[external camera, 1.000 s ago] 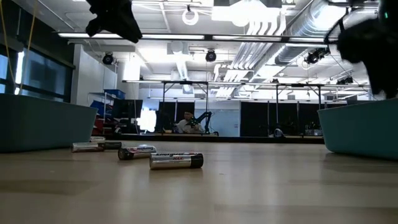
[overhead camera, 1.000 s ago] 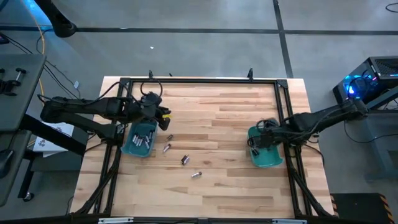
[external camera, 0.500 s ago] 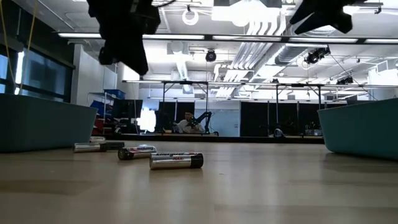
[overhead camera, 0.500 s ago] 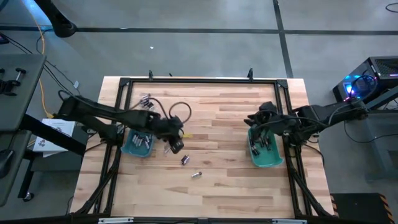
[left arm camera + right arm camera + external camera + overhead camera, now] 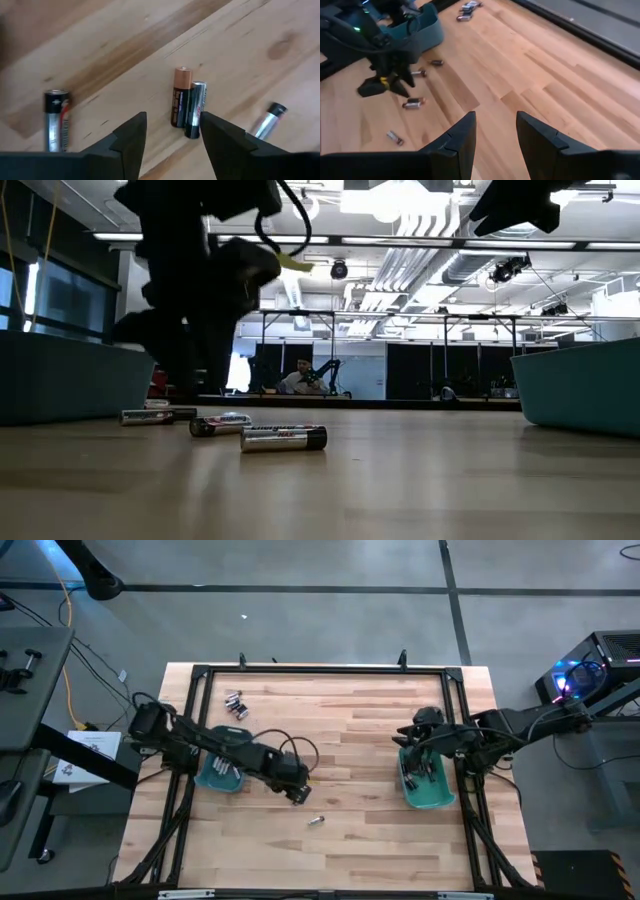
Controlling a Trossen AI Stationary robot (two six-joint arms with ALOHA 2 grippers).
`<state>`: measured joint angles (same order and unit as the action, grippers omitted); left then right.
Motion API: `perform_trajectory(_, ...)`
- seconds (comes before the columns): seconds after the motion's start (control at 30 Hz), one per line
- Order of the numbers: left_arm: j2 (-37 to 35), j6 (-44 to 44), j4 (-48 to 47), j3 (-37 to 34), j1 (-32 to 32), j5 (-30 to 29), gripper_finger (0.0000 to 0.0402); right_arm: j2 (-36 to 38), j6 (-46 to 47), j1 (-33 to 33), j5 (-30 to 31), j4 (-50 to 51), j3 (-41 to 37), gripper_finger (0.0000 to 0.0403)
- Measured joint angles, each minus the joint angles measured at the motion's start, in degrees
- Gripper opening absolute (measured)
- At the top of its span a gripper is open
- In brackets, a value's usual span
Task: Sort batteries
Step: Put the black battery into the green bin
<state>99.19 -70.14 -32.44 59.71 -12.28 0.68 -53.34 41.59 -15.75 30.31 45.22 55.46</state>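
Swung out from its teal bin (image 5: pixel 218 776) since a second ago, the left gripper (image 5: pixel 171 134) hangs spread above two touching batteries (image 5: pixel 189 106), one copper-topped, a detail only its wrist camera shows, with two silvery cells beside, while the right gripper (image 5: pixel 494 131) hovers parted over the other bin (image 5: pixel 430 790).

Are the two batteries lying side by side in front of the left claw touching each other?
Touching. The left wrist view shows the copper-topped battery and the dark battery pressed side to side with no wood between them.
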Motion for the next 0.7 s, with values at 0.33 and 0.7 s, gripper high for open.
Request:
perform_trajectory(0.33, 5.1, -4.1, 2.4, 0.0, -2.0, -7.7, 0.017, 0.0, -4.7, 0.0, 2.0, 0.0, 0.0, 0.0134)
perform_trajectory(0.7, 6.8, -3.2, 1.9, 0.2, -3.1, -10.6, 0.0117, 0.1, -7.1, 0.0, -0.7, 2.4, 0.0, 0.0134)
